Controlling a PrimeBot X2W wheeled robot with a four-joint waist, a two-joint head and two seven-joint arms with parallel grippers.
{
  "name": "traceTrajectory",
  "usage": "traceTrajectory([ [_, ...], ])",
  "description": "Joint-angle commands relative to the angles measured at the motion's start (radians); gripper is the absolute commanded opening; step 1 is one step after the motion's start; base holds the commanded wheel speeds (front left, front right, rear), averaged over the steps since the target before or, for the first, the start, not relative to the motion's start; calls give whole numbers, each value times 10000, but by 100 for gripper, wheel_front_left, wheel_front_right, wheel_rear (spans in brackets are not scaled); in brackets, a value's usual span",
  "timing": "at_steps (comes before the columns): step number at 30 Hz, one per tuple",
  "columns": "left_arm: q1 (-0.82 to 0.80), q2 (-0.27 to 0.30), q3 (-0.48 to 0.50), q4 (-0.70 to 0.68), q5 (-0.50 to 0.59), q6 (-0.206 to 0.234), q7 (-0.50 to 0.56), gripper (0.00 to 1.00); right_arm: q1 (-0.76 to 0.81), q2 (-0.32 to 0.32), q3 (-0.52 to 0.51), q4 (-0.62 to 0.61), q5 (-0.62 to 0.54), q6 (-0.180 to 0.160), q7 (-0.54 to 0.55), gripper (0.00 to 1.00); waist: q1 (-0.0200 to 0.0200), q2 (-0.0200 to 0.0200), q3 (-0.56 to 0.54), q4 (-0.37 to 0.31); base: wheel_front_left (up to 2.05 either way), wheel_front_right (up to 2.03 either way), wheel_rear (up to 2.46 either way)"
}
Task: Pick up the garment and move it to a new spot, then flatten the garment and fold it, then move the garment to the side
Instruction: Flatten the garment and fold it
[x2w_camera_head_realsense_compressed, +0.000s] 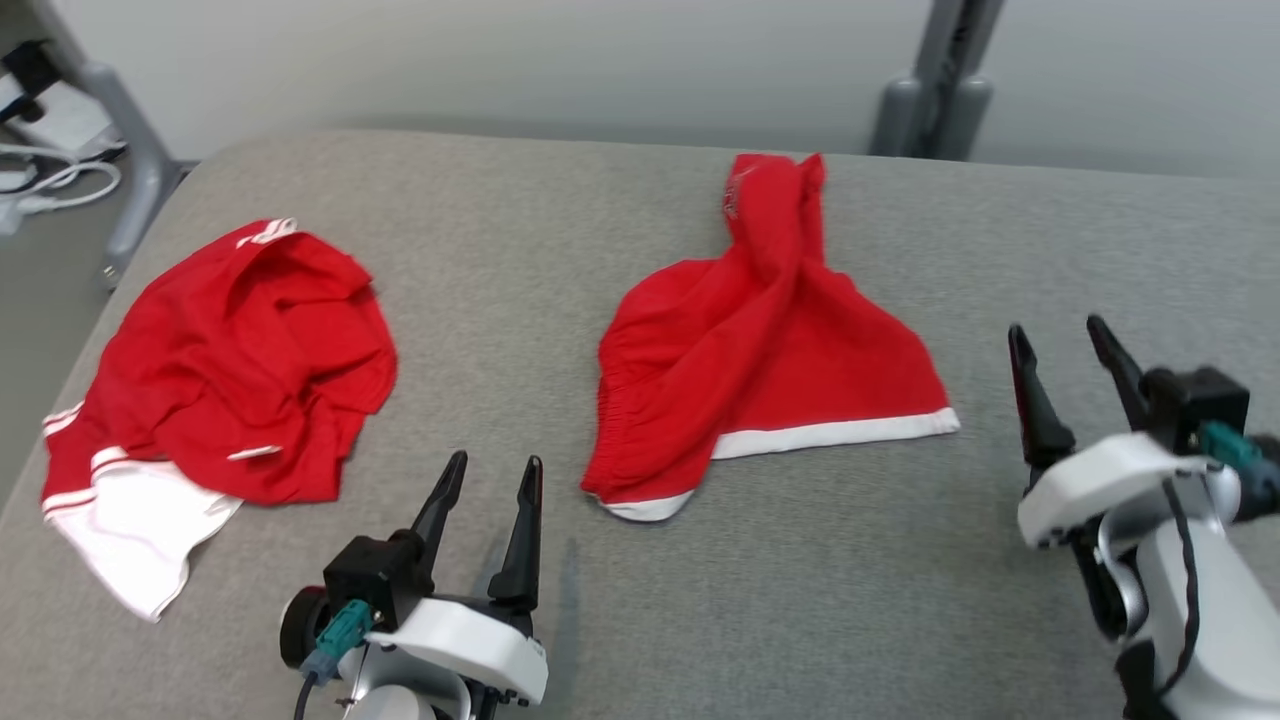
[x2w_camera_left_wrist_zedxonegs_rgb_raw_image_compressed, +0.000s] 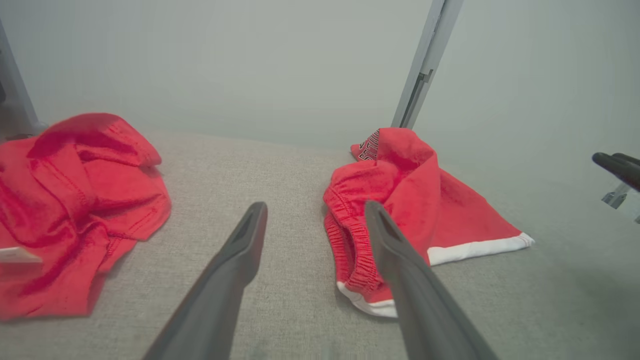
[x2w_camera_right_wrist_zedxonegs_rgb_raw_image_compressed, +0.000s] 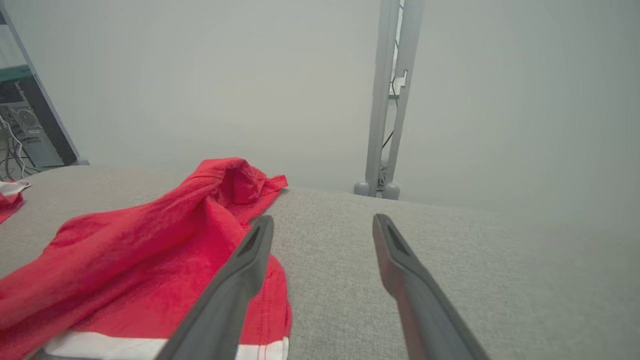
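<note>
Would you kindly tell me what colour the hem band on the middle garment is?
White hem band on the red middle garment; the head view shows it best.

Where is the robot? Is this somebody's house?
Probably a lab or test room, not a house: a bare grey wall, a metal stand behind the cloth-covered table, and loose cables and computer gear off to the side.

Left gripper (x2w_camera_head_realsense_compressed: 497, 460) hovers, jaws apart, empty; right gripper (x2w_camera_head_realsense_compressed: 1055, 328) likewise parted, empty.

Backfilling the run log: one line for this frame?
centre garment: crumpled, unfolded | left garment: heaped | left gripper: open, empty | right gripper: open, empty
</note>
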Motion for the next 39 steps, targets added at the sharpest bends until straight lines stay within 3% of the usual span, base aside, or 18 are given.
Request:
traceTrajectory([
  [1,72,40,32,115,38,-70,-11,100,409,98,-146,-394,64,-7,-41,100,0,0,-254,-506,0,0,0],
  [11,-27,44,-15,1266,-134,-287,-11,100,2076,802,-459,-2302,-242,-7,-42,100,0,0,-139,-1425,0,0,0],
  [21,-853,44,-247,3399,-562,-63,-11,100,2208,952,-506,-2877,-469,-7,104,100,0,0,173,-1859,0,0,0],
  [31,-1719,43,-243,4236,-646,170,-11,100,2180,976,-455,-3096,-551,-7,225,100,0,0,442,-2077,0,0,0],
  [39,-1873,44,-528,5097,-1223,-69,3,100,2050,980,-244,-3075,-510,-7,222,100,0,0,479,-1984,0,0,0],
])
